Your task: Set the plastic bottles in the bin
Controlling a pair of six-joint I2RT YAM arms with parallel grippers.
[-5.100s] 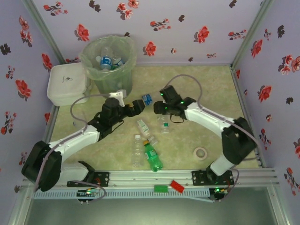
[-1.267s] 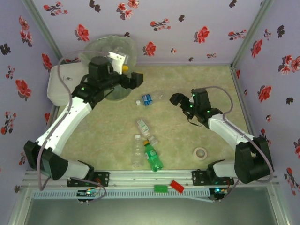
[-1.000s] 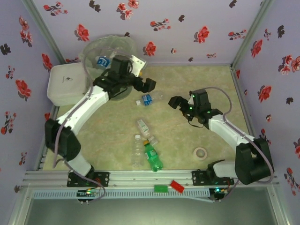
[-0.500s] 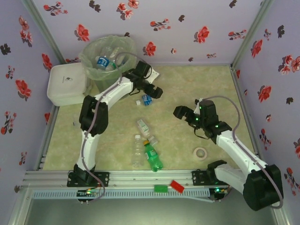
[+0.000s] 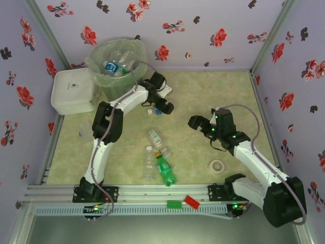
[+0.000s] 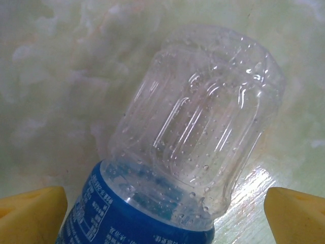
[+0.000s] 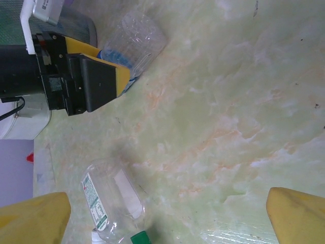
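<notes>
- L gripper (image 5: 166, 107) sits low, just right-front of the bin (image 5: 120, 86). Jaws spread wide, yellow pads (image 6: 31, 216) either side of the blue-label bottle (image 6: 193, 137), no squeeze on it.
- That bottle lies on its side, apart from the bin wall, w/ bare mat (image 5: 213, 91) on its far-from-bin side.
- R gripper (image 5: 195, 122) is farther right of the bin, jaws wide, nothing in them.
- Loose bottles (image 5: 165, 172) are clustered well in front of the bin; more lie inside it.
- 1.3 s ago the L gripper was over the bin rim; it's since dropped to the bottle. R gripper has drawn a bit farther from the bin.
</notes>
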